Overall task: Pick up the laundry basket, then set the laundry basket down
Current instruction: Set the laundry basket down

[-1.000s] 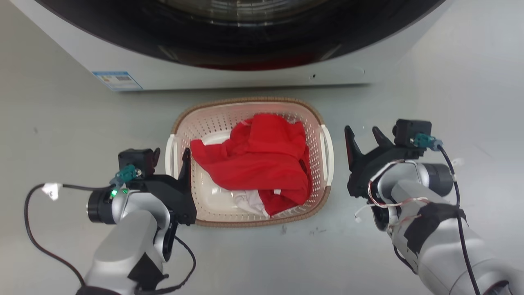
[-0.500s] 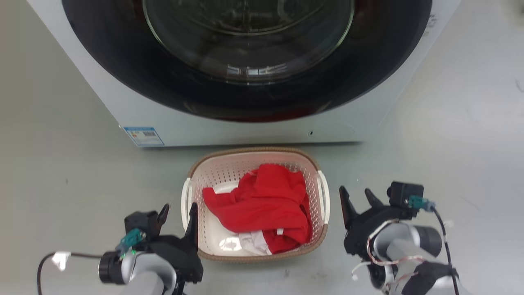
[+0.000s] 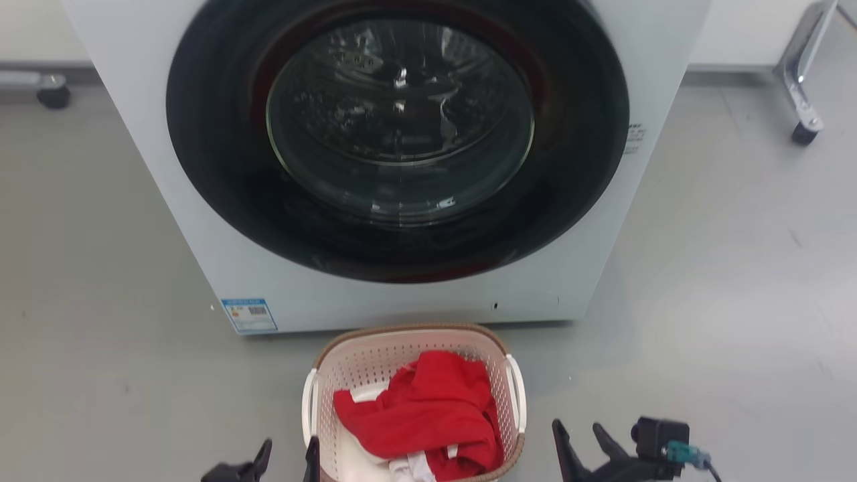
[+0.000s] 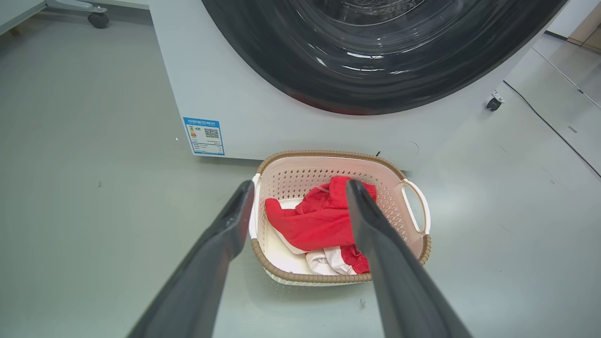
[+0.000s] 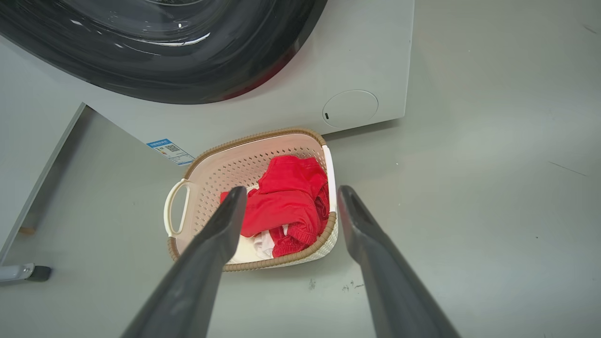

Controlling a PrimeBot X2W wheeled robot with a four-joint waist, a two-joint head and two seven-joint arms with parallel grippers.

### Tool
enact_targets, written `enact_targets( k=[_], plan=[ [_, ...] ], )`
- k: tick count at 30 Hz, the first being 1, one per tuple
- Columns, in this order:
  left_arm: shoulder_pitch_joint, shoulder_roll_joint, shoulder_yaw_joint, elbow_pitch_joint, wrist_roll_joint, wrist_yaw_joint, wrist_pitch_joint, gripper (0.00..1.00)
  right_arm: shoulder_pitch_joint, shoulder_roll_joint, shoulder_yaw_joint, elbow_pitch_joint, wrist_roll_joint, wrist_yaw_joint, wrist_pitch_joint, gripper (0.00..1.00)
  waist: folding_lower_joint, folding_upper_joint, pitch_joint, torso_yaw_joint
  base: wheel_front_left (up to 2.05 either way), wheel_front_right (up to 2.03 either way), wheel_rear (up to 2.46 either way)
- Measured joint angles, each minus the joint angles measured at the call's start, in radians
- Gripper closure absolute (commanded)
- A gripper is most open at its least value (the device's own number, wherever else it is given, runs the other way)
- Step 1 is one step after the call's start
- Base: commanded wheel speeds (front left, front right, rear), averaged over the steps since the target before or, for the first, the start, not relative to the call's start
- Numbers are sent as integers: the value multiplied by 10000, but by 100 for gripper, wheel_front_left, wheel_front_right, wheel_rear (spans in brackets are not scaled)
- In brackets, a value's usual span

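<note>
My left tool (image 3: pixel 289 450) and right tool (image 3: pixel 576 428) flank the laundry basket (image 3: pixel 408 329), both spread apart. Washer (image 3: pixel 201 234) sits close behind it, with floor (image 3: pixel 703 301) stretching out either side.

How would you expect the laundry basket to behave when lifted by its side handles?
Probably stiff: the laundry basket looks like moulded perforated plastic. Likely light, holding a red garment and some white cloth. It may tilt if one side rises first.
</note>
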Motion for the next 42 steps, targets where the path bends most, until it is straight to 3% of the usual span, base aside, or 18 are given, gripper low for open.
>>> enact_targets(
  k=[15, 28, 42],
  plan=[
    [2315, 10, 800, -2527, 819, 259, 0, 0, 2717, -328, -2033, -3189, -2075, -94, -2, 0, 0, 1, -1438, -267, 0, 0, 0],
    [3161, 0, 1593, -3645, 1379, 336, 0, 0, 4598, 94, -4180, -5089, -4301, -121, -2, 0, 2, 1, -1589, -339, 0, 0, 0],
    [3421, -104, 1860, -4098, 1720, 339, 0, 0, 5410, 497, -5062, -6452, -5718, -121, -2, 0, 2, 2, -1472, -335, 0, 0, 0]
  ],
)
